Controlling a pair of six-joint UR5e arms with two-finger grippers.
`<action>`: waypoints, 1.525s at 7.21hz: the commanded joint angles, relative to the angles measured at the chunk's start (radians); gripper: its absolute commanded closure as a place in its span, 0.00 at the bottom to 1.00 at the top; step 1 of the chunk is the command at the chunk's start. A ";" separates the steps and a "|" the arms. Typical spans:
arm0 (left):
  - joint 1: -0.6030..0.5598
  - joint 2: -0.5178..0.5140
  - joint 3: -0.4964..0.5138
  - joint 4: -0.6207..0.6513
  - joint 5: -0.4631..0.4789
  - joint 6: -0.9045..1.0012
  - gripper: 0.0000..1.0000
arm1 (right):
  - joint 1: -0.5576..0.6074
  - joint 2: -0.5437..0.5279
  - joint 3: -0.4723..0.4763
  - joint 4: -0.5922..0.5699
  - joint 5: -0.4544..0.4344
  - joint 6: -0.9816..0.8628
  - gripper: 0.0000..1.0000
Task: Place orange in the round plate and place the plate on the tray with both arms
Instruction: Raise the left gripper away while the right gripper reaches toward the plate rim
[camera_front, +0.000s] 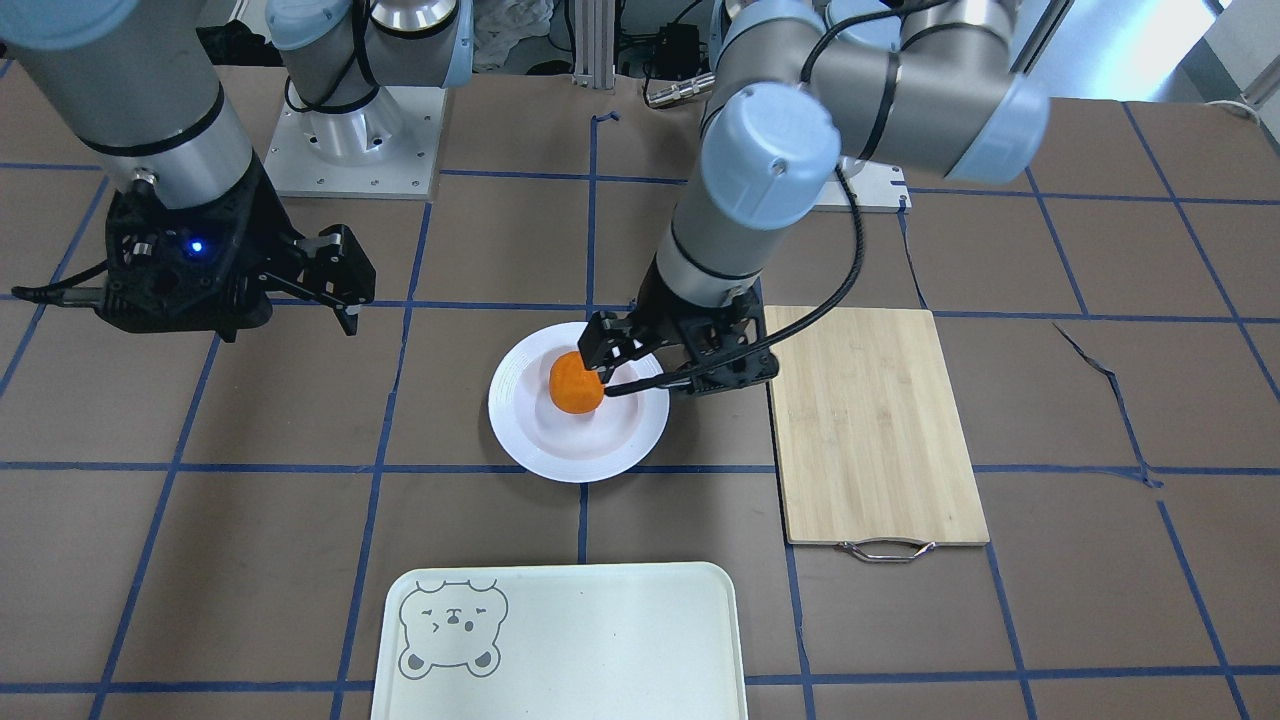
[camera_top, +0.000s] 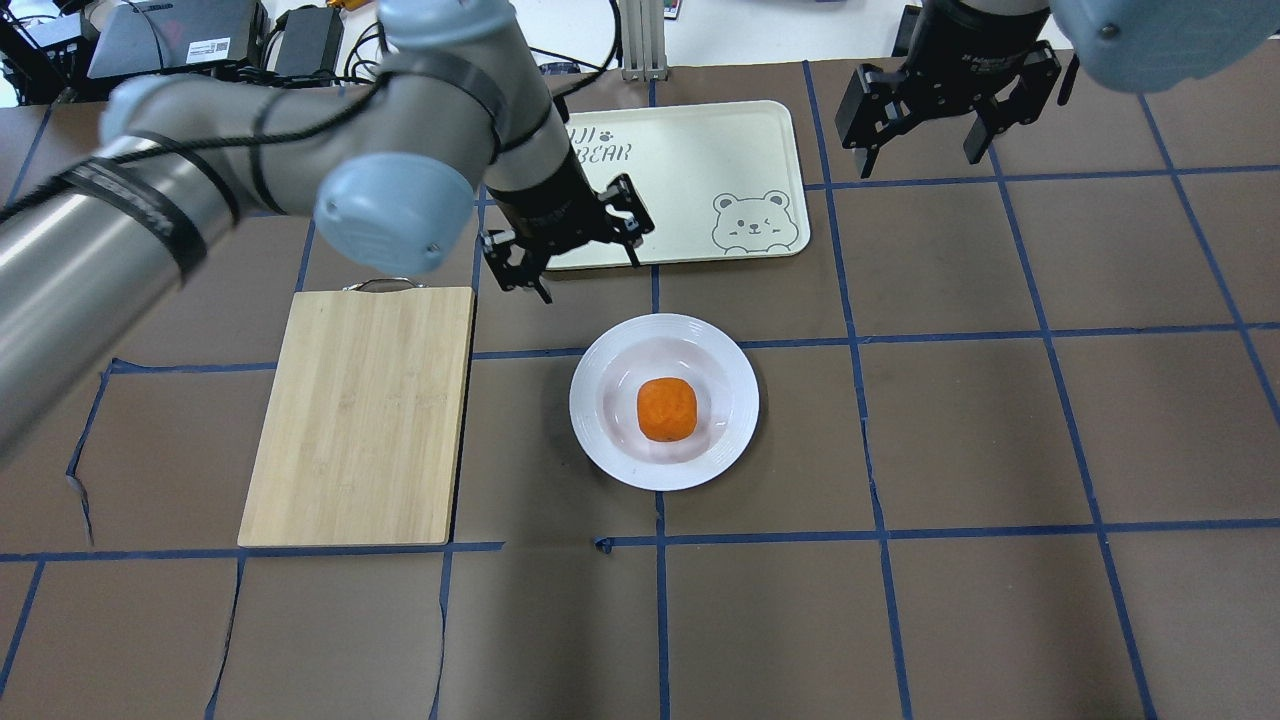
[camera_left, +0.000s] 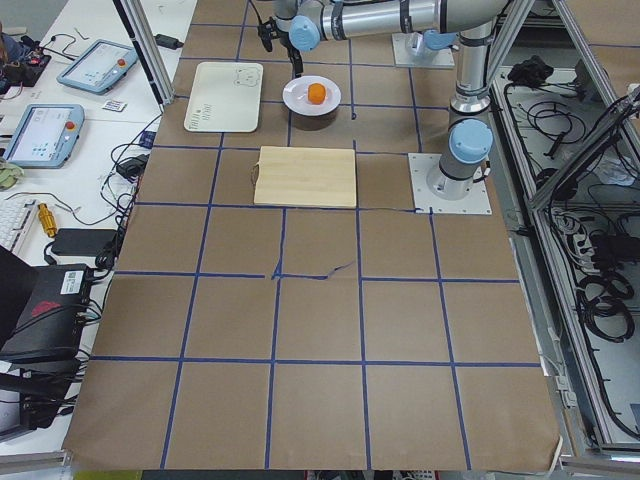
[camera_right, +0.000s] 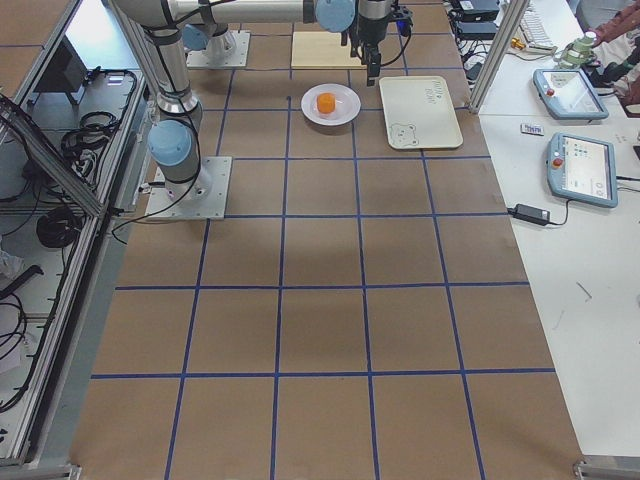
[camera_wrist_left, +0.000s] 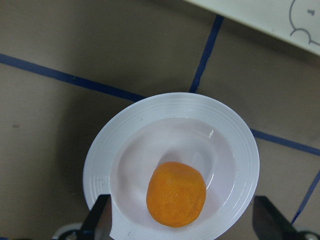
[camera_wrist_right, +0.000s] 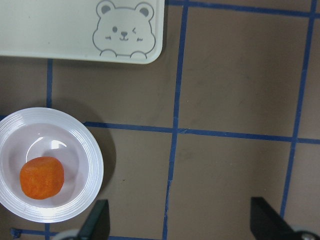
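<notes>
We see the orange (camera_top: 667, 409) resting in the sunken centre of the round plate (camera_top: 590, 400) on the worktop (camera_top: 950, 450). Above it our left gripper (camera_top: 590, 280) hangs released, fingers spread, touching neither. Farther off lies the tray (camera_top: 700, 150). The right gripper (camera_top: 920, 155) hovers beside it, likewise spread and holding nothing.

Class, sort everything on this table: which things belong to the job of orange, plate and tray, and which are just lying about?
Part of the job: orange, round plate, tray, left gripper, right gripper.
Lying about: bamboo cutting board.
</notes>
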 joint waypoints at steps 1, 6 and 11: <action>0.039 0.091 0.136 -0.240 0.002 0.074 0.00 | -0.014 0.006 0.155 -0.112 0.147 0.006 0.00; 0.114 0.224 0.059 -0.280 0.170 0.362 0.00 | 0.000 0.010 0.773 -0.946 0.359 0.145 0.00; 0.231 0.254 0.047 -0.242 0.172 0.536 0.00 | 0.047 0.170 0.801 -1.176 0.456 0.317 0.00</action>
